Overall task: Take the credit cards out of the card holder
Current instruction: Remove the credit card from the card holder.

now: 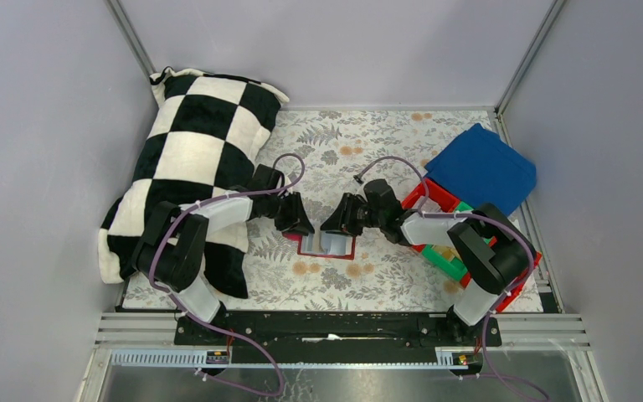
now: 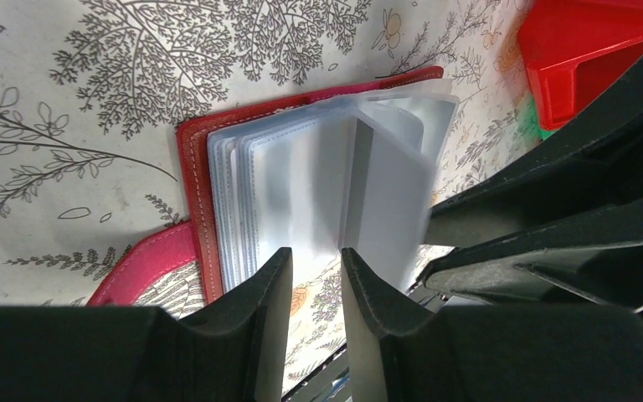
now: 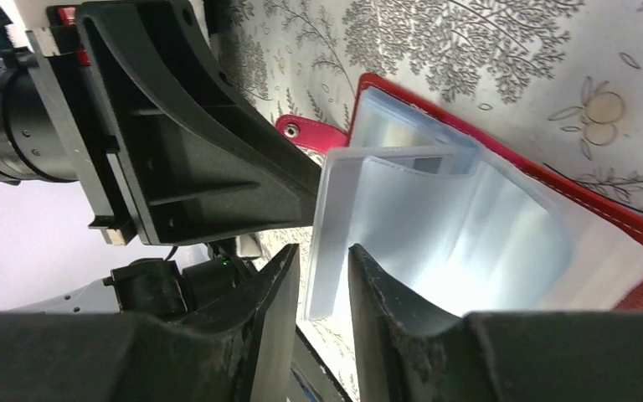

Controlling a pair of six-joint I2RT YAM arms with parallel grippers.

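Note:
The dark-red card holder (image 1: 327,253) lies open on the floral cloth, its clear sleeves fanned up. It shows in the left wrist view (image 2: 197,193) with its snap tab (image 2: 146,264), and in the right wrist view (image 3: 586,197). My left gripper (image 1: 305,226) (image 2: 316,251) hangs over its left edge, jaws slightly apart, with clear sleeve and cloth showing between them. My right gripper (image 1: 332,226) (image 3: 325,251) faces it from the right, jaws slightly apart around the edge of an upright sleeve leaf (image 3: 335,226). A pale grey card (image 2: 389,201) seems to sit in that leaf. Other cards are hidden.
A black-and-white checkered pillow (image 1: 192,151) lies at the left under the left arm. A blue cloth (image 1: 481,167) lies at the back right. Red bins (image 1: 435,201) (image 2: 586,50) and a green bin (image 1: 448,261) sit under the right arm.

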